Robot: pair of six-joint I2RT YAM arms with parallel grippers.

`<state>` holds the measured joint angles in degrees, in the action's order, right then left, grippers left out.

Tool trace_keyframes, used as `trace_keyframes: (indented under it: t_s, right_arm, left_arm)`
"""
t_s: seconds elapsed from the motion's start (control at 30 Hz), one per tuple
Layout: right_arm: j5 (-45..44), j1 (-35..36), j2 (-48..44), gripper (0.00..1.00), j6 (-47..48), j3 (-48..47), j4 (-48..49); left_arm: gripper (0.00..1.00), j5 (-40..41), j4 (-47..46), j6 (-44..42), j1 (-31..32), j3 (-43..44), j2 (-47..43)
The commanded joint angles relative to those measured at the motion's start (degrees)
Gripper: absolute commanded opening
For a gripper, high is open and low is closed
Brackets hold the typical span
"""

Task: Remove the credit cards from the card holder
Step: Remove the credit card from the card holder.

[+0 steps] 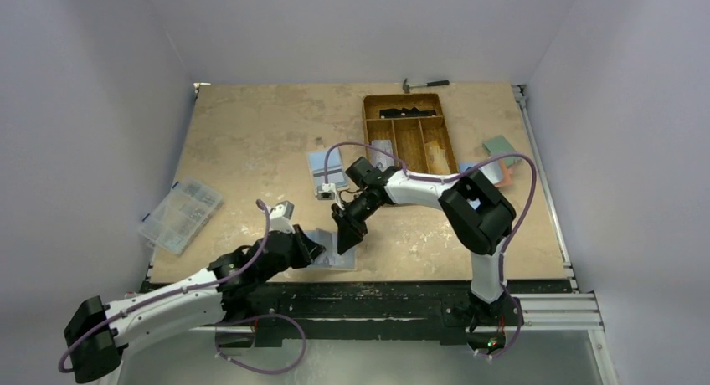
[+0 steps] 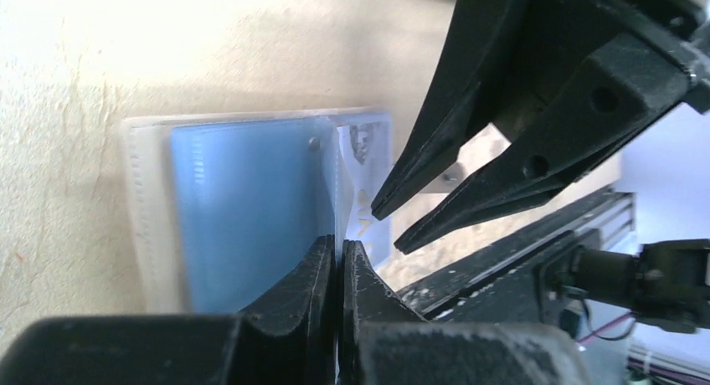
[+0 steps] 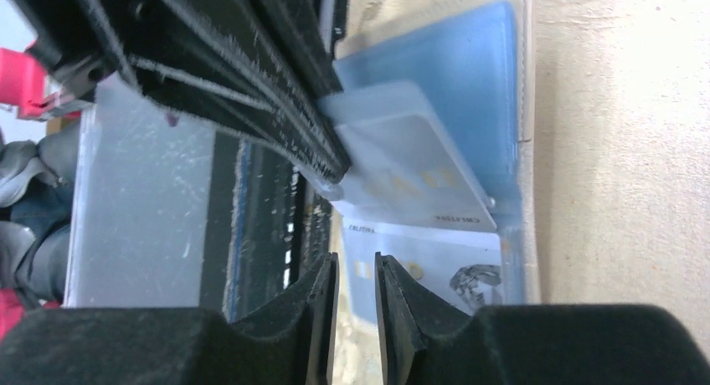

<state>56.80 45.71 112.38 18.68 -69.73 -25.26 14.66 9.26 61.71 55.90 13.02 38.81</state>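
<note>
While left gripper (image 2: 337, 249) clamps the card holder (image 2: 243, 209), right gripper (image 2: 386, 229) (slightly parted) hovers above.

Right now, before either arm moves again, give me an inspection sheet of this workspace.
Surface: tan mottled tabletop, no spills seen.
Job's things: small open card holder with clear sleeves at the near edge; light blue card pocketed; one clear sleeve page lifted up; second blue card loose mid-table.
Clutter: brown wooden compartment tray, clear plastic organiser box, hammer, coloured blocks.
Grippers: left gripper shut, apparently on the lifted sleeve page; right gripper slightly open, empty.
Cables: purple cables loop along both arms, none seen snagged.
Surroundings: plain white walls, black front rail.
</note>
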Motion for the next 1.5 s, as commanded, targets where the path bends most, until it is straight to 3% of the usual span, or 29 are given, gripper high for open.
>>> trace_keyframes:
  t_s: [0.0,0.23,0.43,0.63,1.0,1.47]
  right_arm:
    - [8.5,-2.3,-6.1,0.32,5.3,-1.8,-4.8]
    - [14.4,-7.5,-9.9,0.38,6.0,-1.9,-6.7]
    - [18.1,-8.5,-11.7,0.46,2.7,-0.2,-4.1]
    - [16.5,-8.5,-11.5,0.46,-1.5,0.8,-0.3]
    - [12.7,-9.6,-12.0,0.47,-2.3,1.6,0.7]
    - [23.7,-9.6,-11.6,0.46,-8.5,3.4,6.1]
  left_arm:
    - [0.00,1.9,-3.4,-2.7,-0.3,-1.0,-8.7]
    - [0.00,0.0,-6.7,-5.1,-0.3,-1.1,-16.8]
    - [0.00,-3.0,-15.6,-7.0,-0.3,-0.9,-13.7]
    - [0.00,-4.8,-20.5,-8.3,-0.3,0.1,-10.0]
    - [0.00,-2.8,-20.1,-8.2,-0.3,-1.0,-13.8]
    - [0.00,-4.4,-29.2,-8.7,-0.3,-1.4,-7.8]
